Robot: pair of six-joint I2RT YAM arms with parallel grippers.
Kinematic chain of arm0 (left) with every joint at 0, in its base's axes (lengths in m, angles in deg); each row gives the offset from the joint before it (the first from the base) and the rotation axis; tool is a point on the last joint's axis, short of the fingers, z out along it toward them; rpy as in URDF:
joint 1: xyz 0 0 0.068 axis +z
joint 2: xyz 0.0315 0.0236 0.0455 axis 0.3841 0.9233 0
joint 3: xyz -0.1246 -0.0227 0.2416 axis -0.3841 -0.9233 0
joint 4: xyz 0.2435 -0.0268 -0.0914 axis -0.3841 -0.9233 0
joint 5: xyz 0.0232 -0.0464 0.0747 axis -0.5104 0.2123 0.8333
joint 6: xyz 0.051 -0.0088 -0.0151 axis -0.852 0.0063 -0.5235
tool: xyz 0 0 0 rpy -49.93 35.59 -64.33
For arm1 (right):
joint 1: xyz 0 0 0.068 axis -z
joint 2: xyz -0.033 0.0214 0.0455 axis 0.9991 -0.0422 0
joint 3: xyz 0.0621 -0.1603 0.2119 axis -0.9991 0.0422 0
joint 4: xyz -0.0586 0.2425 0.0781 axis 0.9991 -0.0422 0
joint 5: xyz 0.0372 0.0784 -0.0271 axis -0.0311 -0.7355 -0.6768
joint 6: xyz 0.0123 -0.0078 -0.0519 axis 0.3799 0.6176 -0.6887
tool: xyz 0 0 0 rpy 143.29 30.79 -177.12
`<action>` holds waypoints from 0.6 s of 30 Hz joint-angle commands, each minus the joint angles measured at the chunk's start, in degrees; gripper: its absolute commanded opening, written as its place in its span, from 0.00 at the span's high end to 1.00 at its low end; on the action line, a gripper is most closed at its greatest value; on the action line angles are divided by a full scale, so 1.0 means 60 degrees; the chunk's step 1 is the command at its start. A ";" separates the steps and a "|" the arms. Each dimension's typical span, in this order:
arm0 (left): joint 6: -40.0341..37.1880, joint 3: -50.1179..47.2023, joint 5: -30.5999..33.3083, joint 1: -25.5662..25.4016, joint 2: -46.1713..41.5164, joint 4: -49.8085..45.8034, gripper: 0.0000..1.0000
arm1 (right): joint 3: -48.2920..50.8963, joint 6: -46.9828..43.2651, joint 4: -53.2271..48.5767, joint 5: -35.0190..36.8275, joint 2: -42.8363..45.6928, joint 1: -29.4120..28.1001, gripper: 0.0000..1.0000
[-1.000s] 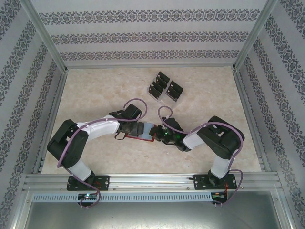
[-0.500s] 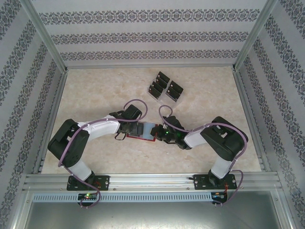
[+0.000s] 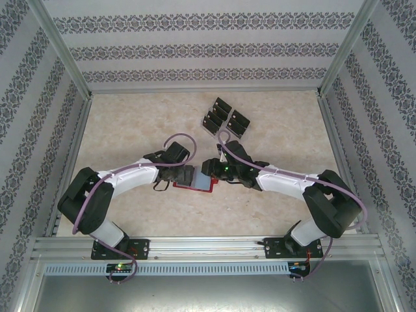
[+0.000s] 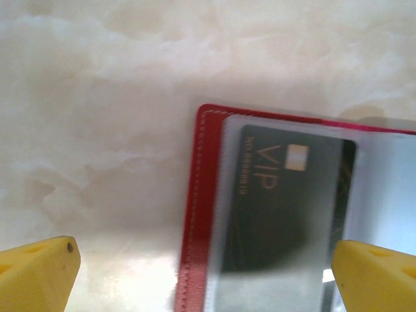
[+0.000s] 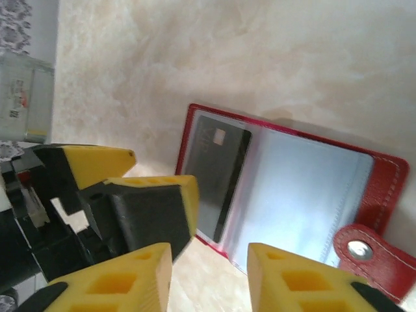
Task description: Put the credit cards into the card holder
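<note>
The red card holder (image 3: pixel 203 184) lies open on the table between my two grippers, its snap tab (image 5: pixel 363 249) to one side. One black credit card (image 4: pixel 286 201) marked VIP sits inside a clear sleeve at its left end (image 5: pixel 218 170). My left gripper (image 4: pixel 208 279) is open wide and hangs over that end, one fingertip above the table and the other above the sleeves. My right gripper (image 5: pixel 209 279) is open with nothing between its fingers, just off the holder's edge. Several more black credit cards (image 3: pixel 224 120) stand in a clear rack farther back.
The clear plastic rack (image 3: pixel 209 130) stands at the far middle of the marble-look table (image 3: pixel 130 123). Patterned walls and metal frame rails close in the table on three sides. The left gripper's yellow fingers (image 5: pixel 156 195) sit close beside my right fingers.
The right gripper has opened and risen higher above the table. The left gripper shifted only slightly.
</note>
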 commanded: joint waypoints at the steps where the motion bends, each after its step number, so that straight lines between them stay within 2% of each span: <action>1: 0.0048 -0.0256 0.0390 0.0278 -0.0329 -0.0425 0.00 | -0.0274 -0.0654 -0.1351 0.0082 -0.0163 0.0114 0.60; 18: 0.0021 -0.1269 0.0123 0.0587 -0.0400 -0.0072 0.00 | -0.0944 -0.0565 -0.1543 0.0045 -0.1304 -0.0366 0.60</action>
